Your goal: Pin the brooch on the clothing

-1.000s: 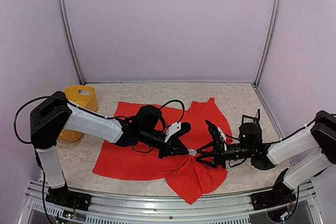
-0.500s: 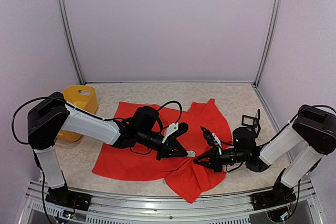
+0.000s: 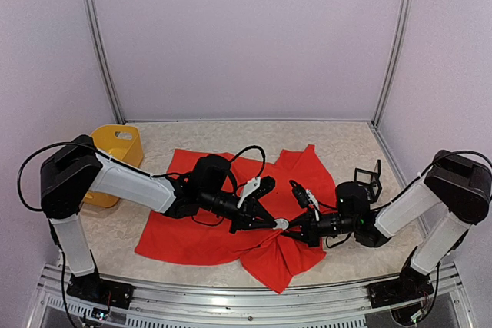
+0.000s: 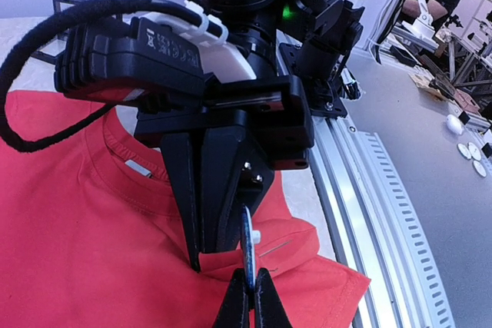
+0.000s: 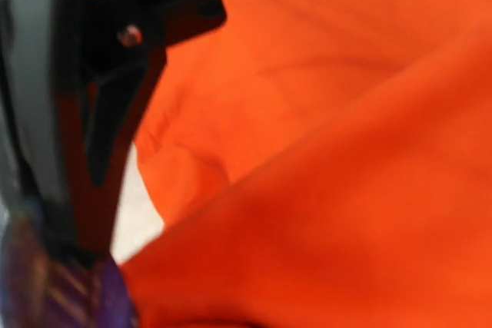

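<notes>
The red T-shirt (image 3: pixel 200 224) lies spread on the table, bunched into a fold at its lower right. My left gripper (image 3: pixel 277 223) is shut on the brooch (image 3: pixel 282 224), a small round disc. In the left wrist view the brooch (image 4: pixel 247 245) stands edge-on above my shut left gripper (image 4: pixel 247 299), its thin pin lying against the red cloth (image 4: pixel 77 236). My right gripper (image 3: pixel 295 229) faces it, jaws together on a raised fold of the shirt just right of the brooch. The right wrist view is filled with blurred red cloth (image 5: pixel 330 159).
A yellow bin (image 3: pixel 117 151) stands at the far left beside the shirt. A small black stand (image 3: pixel 369 178) sits right of the shirt. The metal frame rail (image 3: pixel 231 297) runs along the near edge. White walls close in three sides.
My right gripper has moved left to meet the left gripper and closed on the shirt. The shirt's lower right flap has bunched up. The left gripper has kept the brooch almost still.
</notes>
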You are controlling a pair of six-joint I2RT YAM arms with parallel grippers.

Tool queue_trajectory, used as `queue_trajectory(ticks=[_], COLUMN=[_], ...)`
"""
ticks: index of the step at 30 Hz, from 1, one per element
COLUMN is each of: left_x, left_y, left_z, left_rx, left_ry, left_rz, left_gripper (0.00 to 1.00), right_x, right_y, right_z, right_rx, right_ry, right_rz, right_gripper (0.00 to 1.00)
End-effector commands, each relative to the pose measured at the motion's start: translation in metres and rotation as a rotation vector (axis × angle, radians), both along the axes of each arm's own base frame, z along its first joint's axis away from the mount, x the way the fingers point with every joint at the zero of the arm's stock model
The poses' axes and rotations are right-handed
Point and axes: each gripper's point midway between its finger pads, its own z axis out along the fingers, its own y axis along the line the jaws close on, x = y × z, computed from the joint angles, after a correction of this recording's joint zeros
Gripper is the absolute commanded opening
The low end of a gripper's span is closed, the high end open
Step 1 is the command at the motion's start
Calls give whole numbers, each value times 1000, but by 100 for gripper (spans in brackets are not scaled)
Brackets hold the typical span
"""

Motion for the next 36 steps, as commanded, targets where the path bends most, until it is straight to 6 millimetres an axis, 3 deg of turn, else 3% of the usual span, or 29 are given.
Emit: queue_trajectory(ticks=[1, 5, 7, 14, 19, 36], left_x=[-8, -4, -4, -4, -3, -3], left_y=[2, 5, 5, 4, 4, 4], left_z=[23, 19, 18, 19, 18, 18], left_rx=[-65, -58, -55, -55, -52, -50], left_ry=[-19, -34, -34, -38, -37, -40], left_rz=[-27, -6, -4, -7, -8, -7], left_gripper=[0, 0, 0, 0, 0, 0], right_x=[1, -15, -17, -9, -6, 9], right_y=[-9, -19, -19, 0, 9, 12], right_z=[-7, 25, 38, 43, 46, 49], right_rx=[-36, 63, 88, 98, 117, 147], right_ry=[-1, -145, -238, -362, -378, -311], right_rz=[-16, 15, 8, 17, 29, -63], right_gripper=[18, 66, 72, 67, 52, 47])
